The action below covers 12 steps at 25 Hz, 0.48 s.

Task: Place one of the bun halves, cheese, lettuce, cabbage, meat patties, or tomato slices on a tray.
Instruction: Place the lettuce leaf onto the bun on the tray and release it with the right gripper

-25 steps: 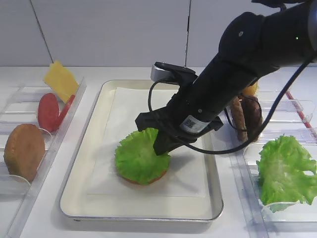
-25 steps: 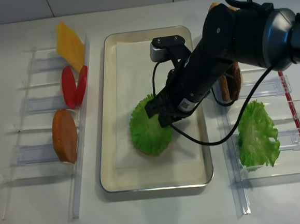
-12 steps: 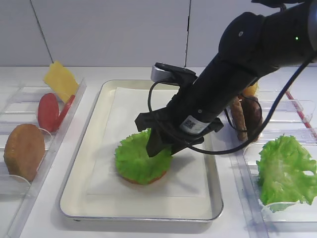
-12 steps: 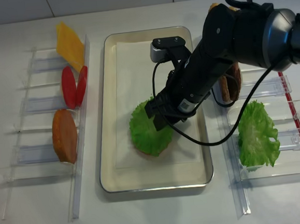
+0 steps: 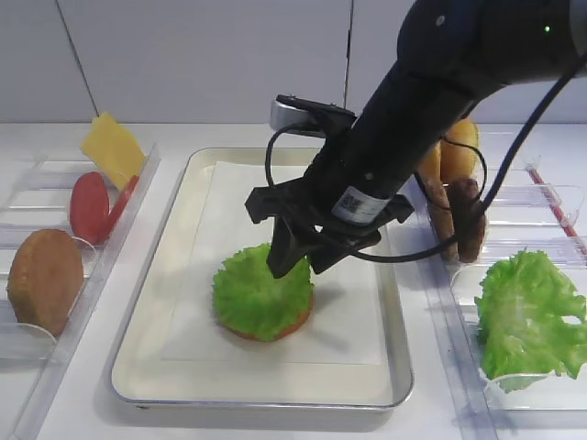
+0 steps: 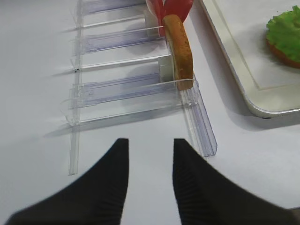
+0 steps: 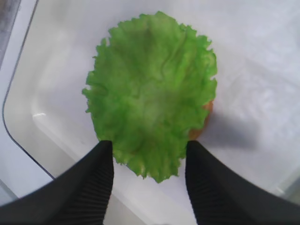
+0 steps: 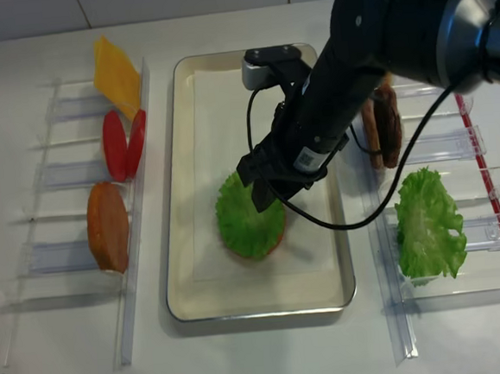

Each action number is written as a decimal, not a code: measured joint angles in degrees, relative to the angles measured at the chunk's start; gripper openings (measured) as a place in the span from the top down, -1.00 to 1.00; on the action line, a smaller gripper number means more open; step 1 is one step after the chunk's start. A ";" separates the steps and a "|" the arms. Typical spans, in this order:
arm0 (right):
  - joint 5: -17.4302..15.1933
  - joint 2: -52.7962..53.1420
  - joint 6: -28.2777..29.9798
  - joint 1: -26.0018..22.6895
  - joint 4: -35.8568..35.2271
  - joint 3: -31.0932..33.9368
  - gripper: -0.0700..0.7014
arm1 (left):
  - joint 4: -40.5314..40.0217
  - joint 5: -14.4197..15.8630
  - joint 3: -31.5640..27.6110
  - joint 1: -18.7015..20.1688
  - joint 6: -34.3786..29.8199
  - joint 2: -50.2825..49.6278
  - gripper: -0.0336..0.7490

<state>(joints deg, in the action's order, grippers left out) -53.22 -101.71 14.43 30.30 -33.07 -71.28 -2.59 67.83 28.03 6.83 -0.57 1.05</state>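
The round frilly lettuce (image 5: pixel 261 298) (image 8: pixel 249 226) (image 7: pixel 152 89) lies flat on a bun half (image 7: pixel 206 116) near the front of the cream tray (image 5: pixel 257 399) (image 8: pixel 259 307). My right gripper (image 5: pixel 298 266) (image 8: pixel 270 198) (image 7: pixel 149 145) hangs just above the leaf's back right edge, open, with nothing between its black fingers (image 7: pixel 101 173). In the left wrist view my left gripper (image 6: pixel 151 143) is open over bare white table beside the clear bins; the lettuce (image 6: pixel 284 26) shows at the top right there.
Left bins hold the cheese (image 5: pixel 112 147), tomato slices (image 5: pixel 89 206) and another bun half (image 5: pixel 41 275) (image 6: pixel 180 51). Right bins hold meat patties (image 5: pixel 459 215) and a big lumpy green leaf (image 5: pixel 523 312). The right arm's bulk crosses above the tray's right half.
My right gripper opened and let go of the lettuce, then rose a little. The leaf stays on the bun.
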 joint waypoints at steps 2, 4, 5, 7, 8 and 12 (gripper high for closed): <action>-2.16 0.00 -2.14 0.00 3.12 -1.16 -0.17 | 0.00 0.00 0.00 0.00 0.00 0.00 0.36; -4.68 0.00 -4.61 0.00 6.29 -2.53 -0.17 | 0.00 0.00 0.00 0.00 0.00 0.00 0.36; -6.10 0.00 -6.03 0.00 8.06 -3.21 -0.17 | 0.00 0.00 0.00 0.00 0.00 0.00 0.36; -8.65 0.00 -8.23 0.00 11.26 -5.02 -0.17 | 0.00 0.00 0.00 0.00 0.00 0.00 0.36; -9.70 0.00 -9.25 0.00 12.26 -5.97 -0.17 | 0.00 0.00 0.00 0.00 0.00 0.00 0.36; -14.74 0.00 -12.74 0.00 15.26 -9.05 -0.17 | 0.00 0.00 0.00 0.00 0.00 0.00 0.36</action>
<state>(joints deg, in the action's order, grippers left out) -67.96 -101.71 1.70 30.30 -17.80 -80.34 -2.59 67.83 28.03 6.83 -0.57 1.05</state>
